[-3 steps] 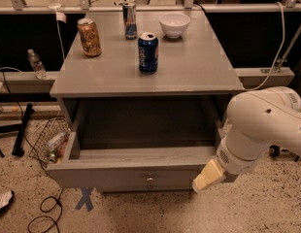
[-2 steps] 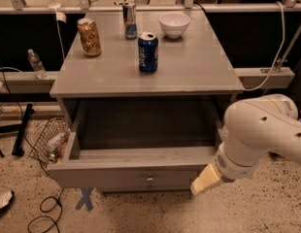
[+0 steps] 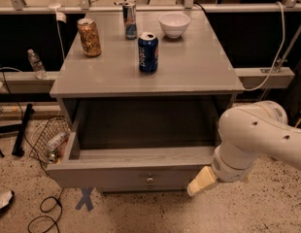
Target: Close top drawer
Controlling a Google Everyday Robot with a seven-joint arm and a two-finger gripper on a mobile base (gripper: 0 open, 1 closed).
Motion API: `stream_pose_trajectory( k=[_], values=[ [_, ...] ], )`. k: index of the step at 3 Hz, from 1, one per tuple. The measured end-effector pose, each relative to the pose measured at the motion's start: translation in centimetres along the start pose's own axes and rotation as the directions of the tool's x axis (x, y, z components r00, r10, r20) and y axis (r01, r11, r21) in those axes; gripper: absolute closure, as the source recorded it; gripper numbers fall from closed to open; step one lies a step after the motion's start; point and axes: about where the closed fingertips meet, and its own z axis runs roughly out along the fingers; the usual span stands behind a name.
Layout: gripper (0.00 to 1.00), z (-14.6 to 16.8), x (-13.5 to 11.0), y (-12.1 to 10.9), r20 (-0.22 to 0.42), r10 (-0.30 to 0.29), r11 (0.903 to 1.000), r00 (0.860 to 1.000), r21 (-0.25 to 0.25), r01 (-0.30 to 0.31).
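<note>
The top drawer (image 3: 116,174) of the grey cabinet is pulled far out, and its deep box is empty. Its flat front faces me with one small round metal knob (image 3: 149,180) in the middle. My gripper (image 3: 201,181) is a cream-coloured tip on the white arm (image 3: 257,140). It is low on the right, at the right end of the drawer front, close to it or touching it. The drawers below are hidden behind the open drawer's front.
On the cabinet top (image 3: 199,72) stand a gold can (image 3: 89,37), a blue can (image 3: 148,52), a slim can (image 3: 130,20) and a white bowl (image 3: 174,24). A wire basket (image 3: 46,140), cables (image 3: 43,212) and a blue tape cross (image 3: 85,198) are on the floor at the left.
My arm and gripper have shifted slightly down and left towards the right end of the drawer front. The drawer has not visibly moved.
</note>
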Motion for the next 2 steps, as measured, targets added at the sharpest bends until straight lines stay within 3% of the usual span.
stream_pose_trajectory(
  k=[1, 2],
  values=[
    [0.15, 0.53, -0.12, 0.03, 0.001, 0.01, 0.9999, 1.0, -0.007, -0.01],
    [0.38, 0.74, -0.22, 0.08, 0.005, 0.015, 0.9998, 1.0, -0.013, -0.015]
  ],
)
